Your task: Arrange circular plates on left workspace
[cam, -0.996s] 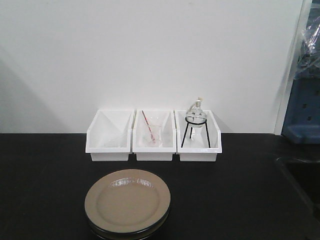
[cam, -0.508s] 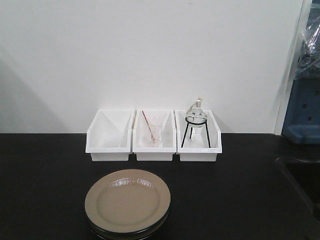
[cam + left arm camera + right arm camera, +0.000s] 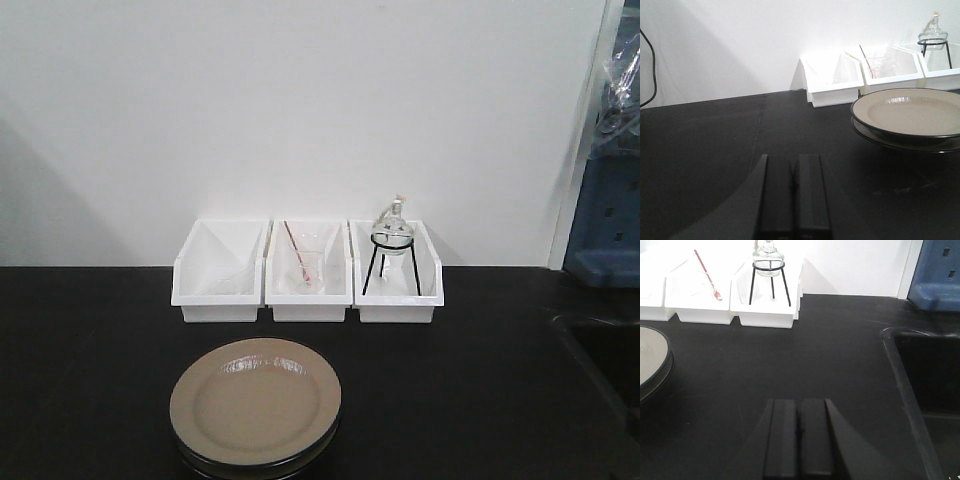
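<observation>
Resting stacked, two tan circular plates [image 3: 255,410] with dark rims sit on the black countertop [image 3: 90,350], near its front edge, in front of three white bins [image 3: 307,272] lined along the wall. Middle bin: glass beaker [image 3: 303,268] with red rod. Right bin: round flask [image 3: 391,232] on black tripod. Left gripper [image 3: 793,192] and right gripper [image 3: 799,436]: fingers pressed together, holding nothing. Sink basin [image 3: 930,390] at right.

Bare black countertop [image 3: 80,380] lies open at my lower left; stacked plates [image 3: 255,405] fill bottom centre, white bins [image 3: 307,272] line the wall, sink [image 3: 605,360] right.
</observation>
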Tool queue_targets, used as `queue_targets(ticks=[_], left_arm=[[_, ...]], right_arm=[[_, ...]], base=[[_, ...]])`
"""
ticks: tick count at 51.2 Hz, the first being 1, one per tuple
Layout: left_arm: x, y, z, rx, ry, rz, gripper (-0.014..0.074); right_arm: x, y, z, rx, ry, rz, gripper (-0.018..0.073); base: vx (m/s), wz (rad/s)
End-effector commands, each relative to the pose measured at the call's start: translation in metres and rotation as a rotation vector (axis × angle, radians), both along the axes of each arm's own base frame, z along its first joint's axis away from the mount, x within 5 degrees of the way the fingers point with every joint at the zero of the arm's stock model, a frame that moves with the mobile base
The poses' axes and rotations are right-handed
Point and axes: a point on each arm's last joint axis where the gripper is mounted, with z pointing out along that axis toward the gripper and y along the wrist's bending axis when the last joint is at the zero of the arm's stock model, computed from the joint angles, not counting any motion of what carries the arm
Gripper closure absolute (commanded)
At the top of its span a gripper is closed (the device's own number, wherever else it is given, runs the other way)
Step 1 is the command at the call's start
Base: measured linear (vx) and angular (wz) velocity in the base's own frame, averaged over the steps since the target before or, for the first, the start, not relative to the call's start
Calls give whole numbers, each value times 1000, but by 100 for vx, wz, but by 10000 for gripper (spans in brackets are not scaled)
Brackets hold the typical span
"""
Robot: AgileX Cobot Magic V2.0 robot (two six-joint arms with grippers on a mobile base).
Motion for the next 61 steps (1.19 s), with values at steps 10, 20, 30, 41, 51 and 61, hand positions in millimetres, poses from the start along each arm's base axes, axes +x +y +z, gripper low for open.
queue_targets(ticks=[10, 20, 30, 41, 51, 61], left_arm=[[0, 1, 2, -16, -71, 6, 596], [0, 1, 2, -16, -71, 6, 596], [0, 1, 2, -16, -71, 6, 596], [0, 1, 2, -16, -71, 6, 596], [0, 1, 2, -16, -71, 6, 596], [0, 1, 1, -16, -70, 6, 596]], right_arm=[[2, 1, 11, 4, -37, 13, 564], [2, 1, 11, 4, -37, 13, 564], [2, 1, 11, 2, -37, 13, 564], [2, 2, 11, 2, -37, 22, 564], [3, 9, 2, -106, 66, 147, 564], [-15, -5, 1, 22, 43, -61, 564]], base=[[0, 0], [0, 0], [0, 0], [0, 0], [0, 0], [0, 0]])
